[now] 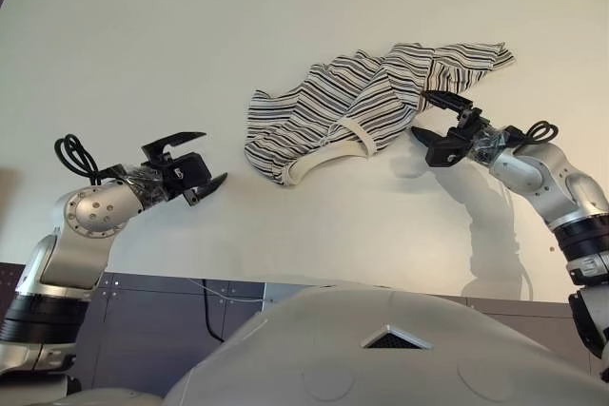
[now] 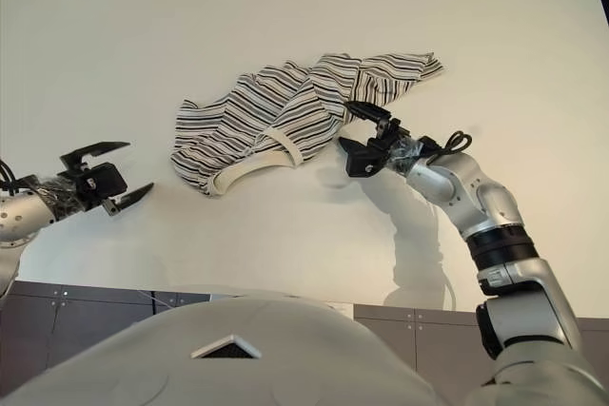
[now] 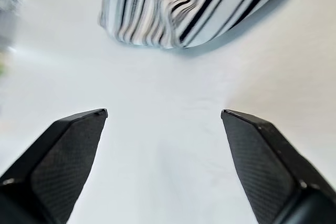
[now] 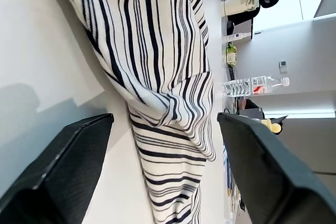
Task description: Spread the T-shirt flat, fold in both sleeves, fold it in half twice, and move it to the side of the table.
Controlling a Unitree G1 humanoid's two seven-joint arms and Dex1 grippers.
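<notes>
Head view: the T-shirt lies crumpled mid-tabletop, with nothing spread or folded yet. Left wrist view: the left tool is apart, short of the T-shirt. Right wrist view: the right tool is apart at its edge, gripping nothing.

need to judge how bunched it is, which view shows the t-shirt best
The left eye view: the whole crumpled T-shirt shows, edge to edge. The right eye view shows the same. The left wrist view has one striped edge; the right wrist view a close-up of one fold.
</notes>
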